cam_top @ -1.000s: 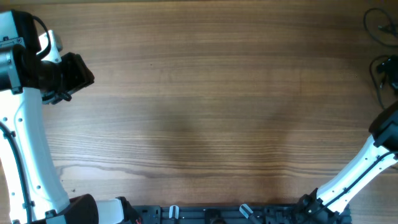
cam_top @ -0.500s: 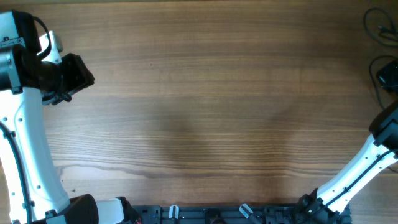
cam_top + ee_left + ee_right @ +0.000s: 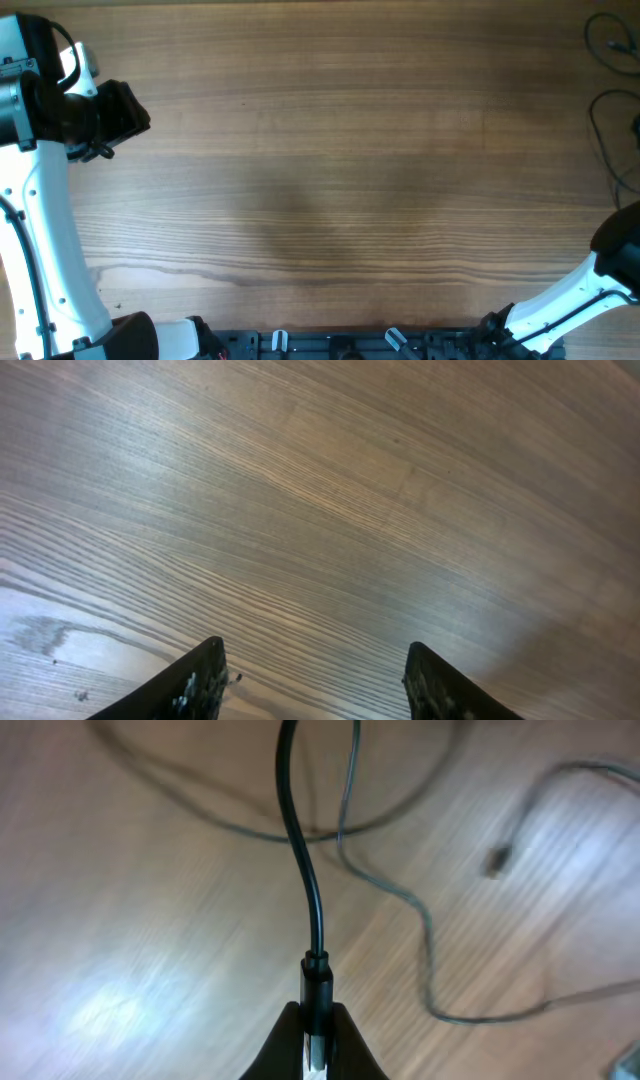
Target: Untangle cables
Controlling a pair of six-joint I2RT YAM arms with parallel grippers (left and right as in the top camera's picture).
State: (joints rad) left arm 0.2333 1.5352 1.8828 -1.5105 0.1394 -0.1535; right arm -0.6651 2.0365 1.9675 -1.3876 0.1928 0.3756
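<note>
Jaws first: right jaws clenched tight on the plug end [image 3: 316, 988] of a glossy black cable [image 3: 312, 900], per right wrist view. Plug = short black moulded sleeve, upright btwn the two jaw tips, w/ a pale silvery bit at its base. From the plug the black cable runs up the pic, bends slightly left, then exits at the top edge.

Behind it lies the brown wood-grain desk [image 3: 120, 950]. On the desk is a thinner dark-grey wire [image 3: 428, 950], which snakes down and then right. It passes just beside the black cable near the top, and a fainter loop crosses there too. All of this is blurred, so can't tell which strand lies over which. One small dark plug tip [image 3: 495, 860] sits apart to the right, too soft for detail.

Left jaws released: in left wrist view the two dark fingertips [image 3: 195, 685] stand wide apart over bare wood.

Overhead: white left arm w/ black wrist head [image 3: 105, 115] sits at the far left edge of the desk, well apart from the cables. Thin dark cable loops [image 3: 598, 130] lie at the far right edge, upper-right area, partly cut off by the frame. White right arm [image 3: 570, 300] comes in from the lower right; its jaws are outside this view.
</note>
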